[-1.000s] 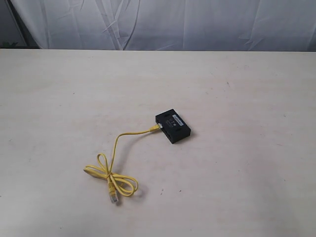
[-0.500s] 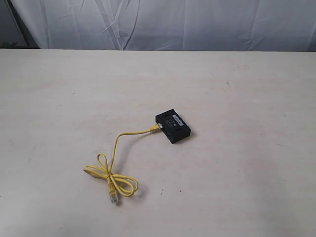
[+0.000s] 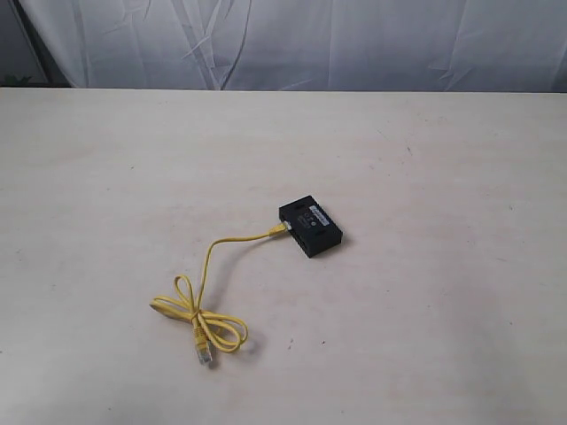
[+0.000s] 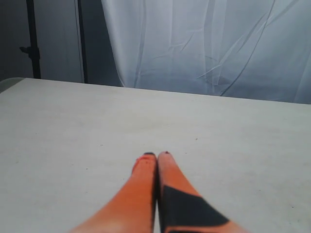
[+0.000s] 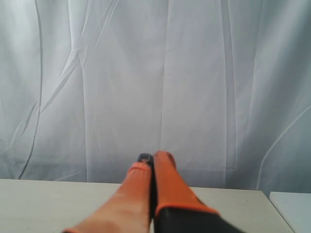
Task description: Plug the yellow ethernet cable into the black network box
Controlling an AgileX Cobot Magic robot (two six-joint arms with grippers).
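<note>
The black network box [image 3: 311,227] lies flat near the middle of the table in the exterior view. One plug of the yellow ethernet cable [image 3: 206,282] sits at the box's left side; whether it is seated in a port I cannot tell. The cord curves down to a knotted loop, and its free clear plug [image 3: 205,352] rests near the front. Neither arm shows in the exterior view. My left gripper [image 4: 157,155] is shut, empty, above bare table. My right gripper [image 5: 154,157] is shut, empty, facing the curtain. Neither wrist view shows the box or the cable.
A pale table [image 3: 443,310] carries the box and cable. A white curtain [image 3: 354,44] hangs behind its far edge. In the left wrist view a dark stand [image 4: 32,43] rises past the table's far corner.
</note>
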